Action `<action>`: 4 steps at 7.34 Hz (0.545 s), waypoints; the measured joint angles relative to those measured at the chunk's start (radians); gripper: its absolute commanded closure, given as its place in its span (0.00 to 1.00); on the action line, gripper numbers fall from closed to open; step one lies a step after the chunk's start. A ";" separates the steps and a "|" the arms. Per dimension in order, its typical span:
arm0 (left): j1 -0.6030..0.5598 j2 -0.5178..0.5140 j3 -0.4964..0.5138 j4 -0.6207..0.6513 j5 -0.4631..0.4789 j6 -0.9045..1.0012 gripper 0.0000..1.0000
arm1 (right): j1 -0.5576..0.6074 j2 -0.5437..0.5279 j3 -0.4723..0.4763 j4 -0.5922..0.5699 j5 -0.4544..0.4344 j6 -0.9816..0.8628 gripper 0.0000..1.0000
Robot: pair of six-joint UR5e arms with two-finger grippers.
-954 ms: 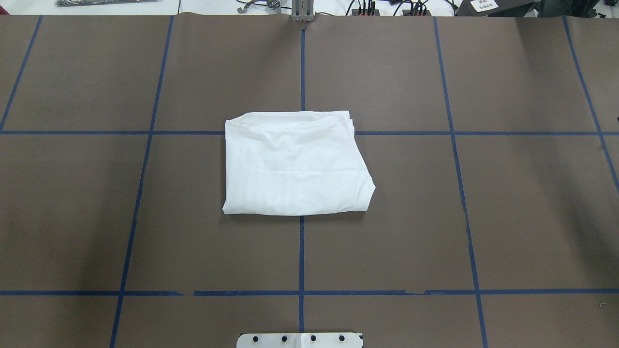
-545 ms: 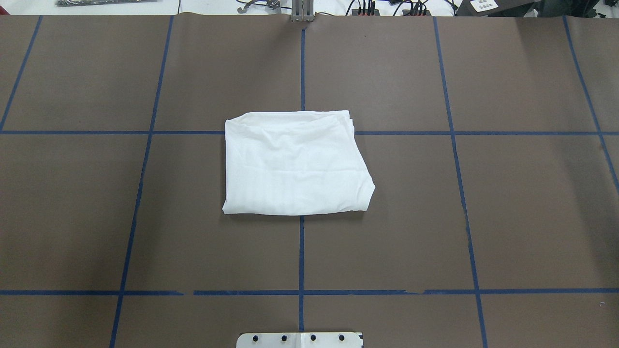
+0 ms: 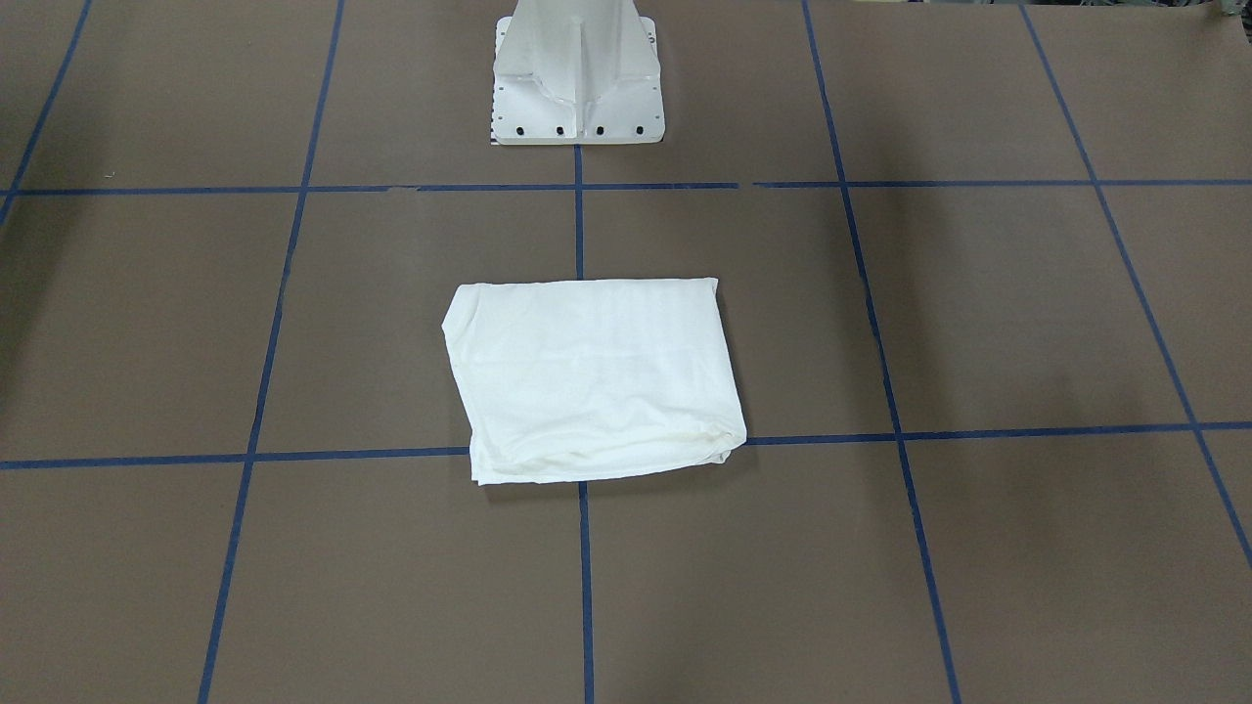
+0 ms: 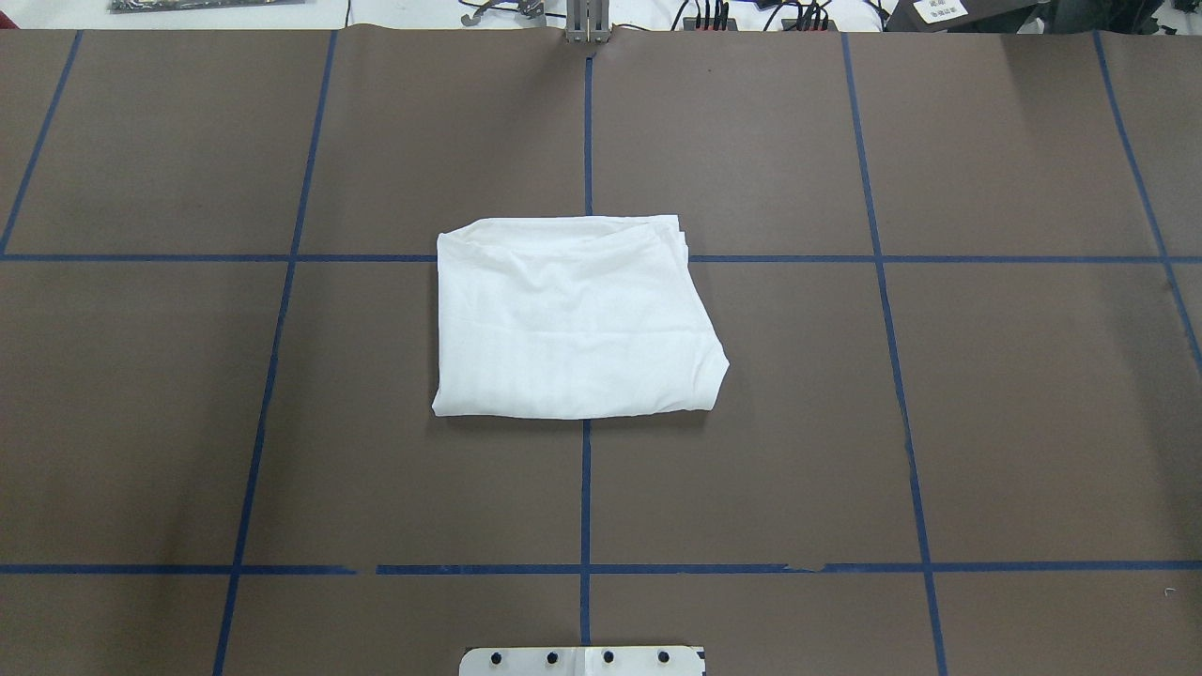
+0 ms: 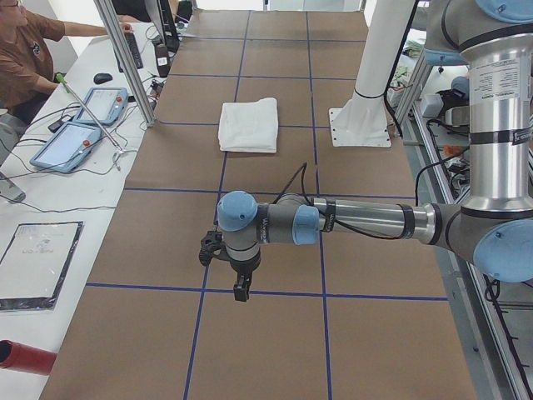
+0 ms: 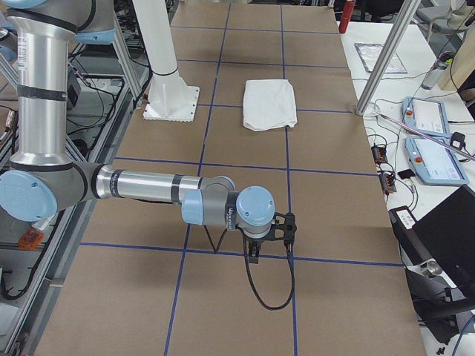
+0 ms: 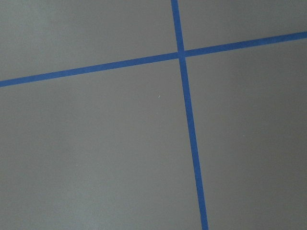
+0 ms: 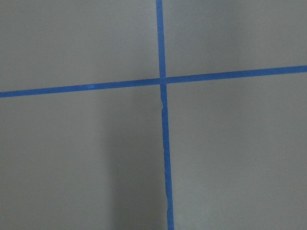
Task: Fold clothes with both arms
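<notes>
Pincers first: whether mine are open or closed I cannot tell. Seen from the table's left end, my left pincer (image 5: pixel 239 282) hangs low over bare table (image 5: pixel 275 350), well apart from the shirt (image 5: pixel 248 125). From the right end, my right pincer (image 6: pixel 254 252) does likewise. Neither has hold of the shirt. Reaching in carelessly could snag loose layers and undo the fold. Overhead, the shirt (image 4: pixel 573 319) lies mid-table: a white folded rectangle, right edge slanted, layers bunched along its far edge.

T-shirt (image 4: pixel 573 319) is lying mid table (image 4: pixel 845 422), pedestal (image 3: pixel 577 88) sitting on the near edge, left arm (image 5: pixel 366 221) and right arm (image 6: pixel 141 185) hovering over opposite ends.
</notes>
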 measured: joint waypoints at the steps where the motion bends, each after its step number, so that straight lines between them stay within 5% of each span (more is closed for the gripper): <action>1: -0.003 0.000 0.002 0.001 -0.001 0.006 0.00 | 0.004 -0.011 0.004 -0.001 -0.003 -0.004 0.00; 4: -0.006 0.000 -0.002 -0.001 0.000 0.009 0.00 | -0.014 -0.015 0.025 -0.001 -0.090 0.015 0.00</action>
